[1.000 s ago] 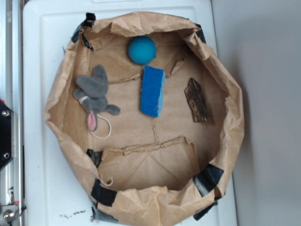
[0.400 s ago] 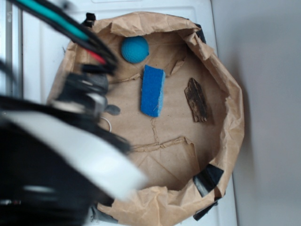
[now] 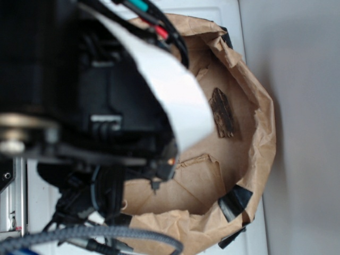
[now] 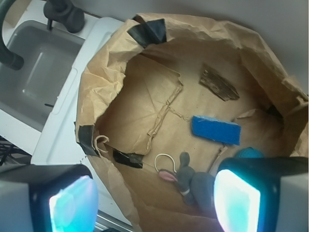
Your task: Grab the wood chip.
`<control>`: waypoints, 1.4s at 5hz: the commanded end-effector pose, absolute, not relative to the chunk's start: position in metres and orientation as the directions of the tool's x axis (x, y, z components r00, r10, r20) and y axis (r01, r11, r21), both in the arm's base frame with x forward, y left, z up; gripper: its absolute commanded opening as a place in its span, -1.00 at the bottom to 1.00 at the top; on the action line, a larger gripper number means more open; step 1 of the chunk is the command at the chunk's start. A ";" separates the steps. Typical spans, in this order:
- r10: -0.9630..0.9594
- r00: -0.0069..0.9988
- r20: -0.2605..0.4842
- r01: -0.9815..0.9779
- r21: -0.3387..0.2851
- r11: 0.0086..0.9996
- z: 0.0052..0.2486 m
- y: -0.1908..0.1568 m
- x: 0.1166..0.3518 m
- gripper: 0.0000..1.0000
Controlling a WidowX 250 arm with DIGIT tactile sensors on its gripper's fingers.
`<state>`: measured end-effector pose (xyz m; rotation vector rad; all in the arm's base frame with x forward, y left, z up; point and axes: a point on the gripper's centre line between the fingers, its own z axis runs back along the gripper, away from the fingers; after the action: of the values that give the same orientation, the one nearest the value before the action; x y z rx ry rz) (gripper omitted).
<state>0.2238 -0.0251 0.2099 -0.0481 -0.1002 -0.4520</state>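
White table (image 4: 62,130) is carrying a crumpled brown paper bag (image 4: 104,92) patched with black tape, a sink (image 4: 34,77) sitting off to one side in the wrist view. Wood chip (image 4: 219,85) is lying flat on the bag floor near the far wall, untouched, apart from the blue sponge (image 4: 216,129). Grey plush mouse (image 4: 186,178) is lying near the bag's close edge; a teal ball (image 4: 251,153) is peeking out behind a finger. Tool (image 4: 154,205) is hanging above the bag rim, fingers (image 4: 239,198) spread wide, holding nothing. Exterior view: arm is blocking most of the bag; wood chip (image 3: 222,112) is showing.
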 end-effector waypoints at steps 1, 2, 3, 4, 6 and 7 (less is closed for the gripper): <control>-0.656 0.738 0.159 0.635 0.164 0.755 0.199 -0.037 0.237 1.00; -0.759 0.627 0.174 0.732 0.202 0.651 0.162 -0.024 0.264 1.00; -0.769 0.617 0.166 0.747 0.183 0.639 0.143 -0.006 0.277 1.00; -0.788 0.603 0.125 0.776 0.134 0.616 0.121 0.006 0.288 1.00; -0.808 0.567 0.158 0.797 0.140 0.587 0.122 0.008 0.292 1.00; -0.817 0.553 0.163 0.804 0.151 0.575 0.109 0.008 0.308 1.00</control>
<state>0.3043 0.0063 0.0928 0.0211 -0.1663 -0.9500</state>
